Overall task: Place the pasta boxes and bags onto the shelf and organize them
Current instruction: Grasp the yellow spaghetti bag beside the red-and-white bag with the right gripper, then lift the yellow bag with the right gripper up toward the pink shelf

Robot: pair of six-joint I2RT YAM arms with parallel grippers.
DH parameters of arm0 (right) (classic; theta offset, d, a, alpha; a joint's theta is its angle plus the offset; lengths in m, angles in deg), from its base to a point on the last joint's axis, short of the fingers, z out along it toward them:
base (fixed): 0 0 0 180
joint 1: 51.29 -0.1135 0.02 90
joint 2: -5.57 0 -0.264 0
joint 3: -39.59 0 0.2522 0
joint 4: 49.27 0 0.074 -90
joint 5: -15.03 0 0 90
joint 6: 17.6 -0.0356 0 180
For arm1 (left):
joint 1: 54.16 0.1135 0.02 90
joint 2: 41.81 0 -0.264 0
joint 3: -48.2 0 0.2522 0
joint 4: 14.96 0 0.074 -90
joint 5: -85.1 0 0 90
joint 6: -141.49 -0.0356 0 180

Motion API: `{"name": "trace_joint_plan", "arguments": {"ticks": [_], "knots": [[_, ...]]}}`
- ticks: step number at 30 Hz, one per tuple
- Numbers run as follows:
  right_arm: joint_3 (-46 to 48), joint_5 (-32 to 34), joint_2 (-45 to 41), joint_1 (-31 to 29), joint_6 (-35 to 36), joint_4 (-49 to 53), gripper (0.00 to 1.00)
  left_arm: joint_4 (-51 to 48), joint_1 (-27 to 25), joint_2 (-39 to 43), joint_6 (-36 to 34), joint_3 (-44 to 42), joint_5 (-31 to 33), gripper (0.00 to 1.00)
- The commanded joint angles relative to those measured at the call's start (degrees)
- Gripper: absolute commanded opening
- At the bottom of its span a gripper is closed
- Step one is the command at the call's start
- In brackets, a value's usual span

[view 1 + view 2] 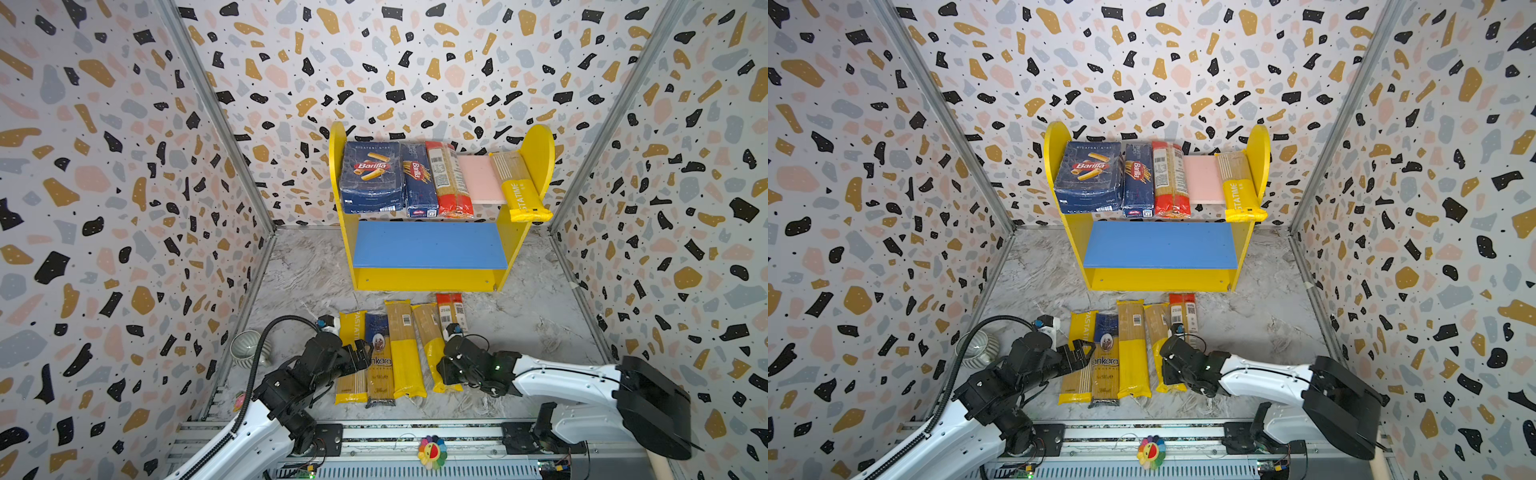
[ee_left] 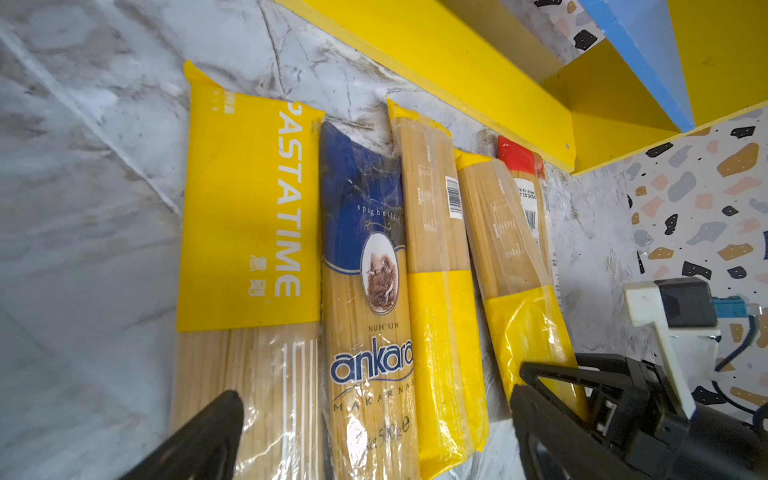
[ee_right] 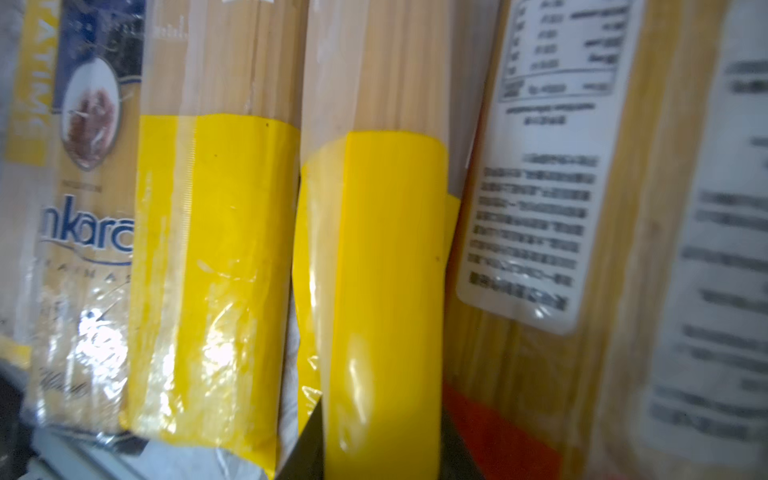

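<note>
The shelf (image 1: pixel 428 279) holds the wide pasta box (image 1: pixel 372 176), the narrow box (image 1: pixel 417 183), a red-ended bag (image 1: pixel 449 183) and a yellow-ended bag (image 1: pixel 519 187) on its pink board (image 1: pixel 480 178). Its blue board (image 1: pixel 428 245) is bare. Several bags lie side by side in front: PASTATIME (image 2: pixel 249 216), ankara (image 2: pixel 365 291), yellow-ended (image 2: pixel 440 311), a second yellow-ended bag (image 3: pixel 386 270) and a red-ended one (image 3: pixel 536 187). My right gripper (image 3: pixel 382 449) is shut on the second yellow-ended bag. My left gripper (image 2: pixel 374 428) hangs open over the PASTATIME and ankara bags.
A striped cup (image 1: pixel 245 347) stands on the marble floor by the left wall, beside my left arm. A flower toy (image 1: pixel 432 451) sits on the front rail. Patterned walls close in the left, back and right sides.
</note>
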Motion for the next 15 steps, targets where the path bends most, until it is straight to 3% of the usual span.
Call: {"name": "trace_joint_plan", "arguments": {"ticks": [1,7,15], "knots": [[1.4,-9.6,-7.6,4.5,2.2,-2.1,0.05,0.2,0.4,-1.1,-1.7,2.9,1.3,0.99],[4.3,-22.8,-15.1,13.7,3.3,-5.1,0.00,0.5,0.5,-3.8,-2.0,4.8,1.8,1.00],[10.5,-36.0,-14.0,20.0,-1.3,-18.8,0.00,3.5,0.5,-6.4,-0.9,3.9,0.5,1.00]]}}
